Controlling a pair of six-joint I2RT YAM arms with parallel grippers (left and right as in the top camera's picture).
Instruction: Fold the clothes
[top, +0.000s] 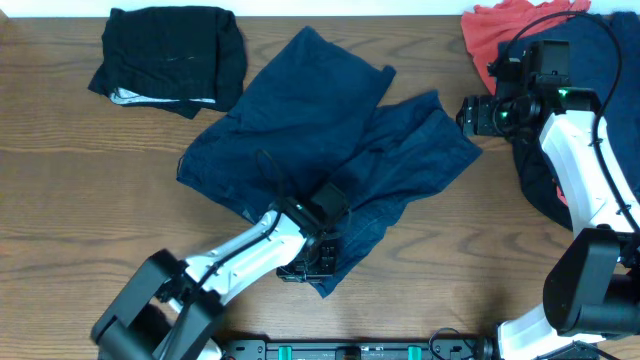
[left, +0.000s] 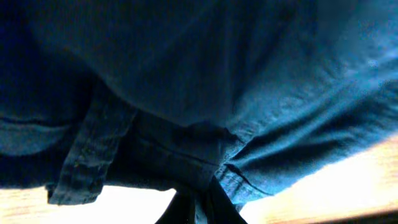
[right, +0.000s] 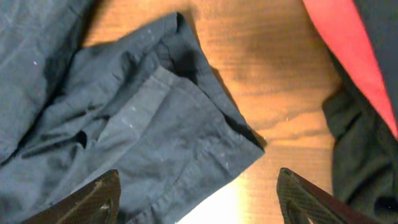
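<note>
**A:** What takes up most of your view?

**B:** The brown wooden bench (top: 60, 200). Across its middle lies the large plain navy blue trouser-like garment (top: 330, 140), rumpled. One leg points toward the far edge and the other toward your right arm.

**A:** And the other clothes?

**B:** A dark navy heap of cloth (top: 530, 170) sits at the right edge, partly under your right arm. A crumpled black garment (top: 170, 55) lies at the far left, almost touching the trousers. A bunched coral red cloth (top: 495, 30) is in the far right corner, touching the dark heap.

**A:** How do your grippers stand?

**B:** Your left gripper (top: 315, 258) is at the near edge of the navy garment, clenched on its hem. In the left wrist view the seamed cloth (left: 217, 74) gathers straight into the closed fingertips (left: 199, 211). Your right gripper (top: 468, 115) is released beside the end of the right-hand leg. In its wrist view the fingers (right: 93, 199) are spread wide, with the cuff (right: 143, 137) and bare bench showing between them.
</note>
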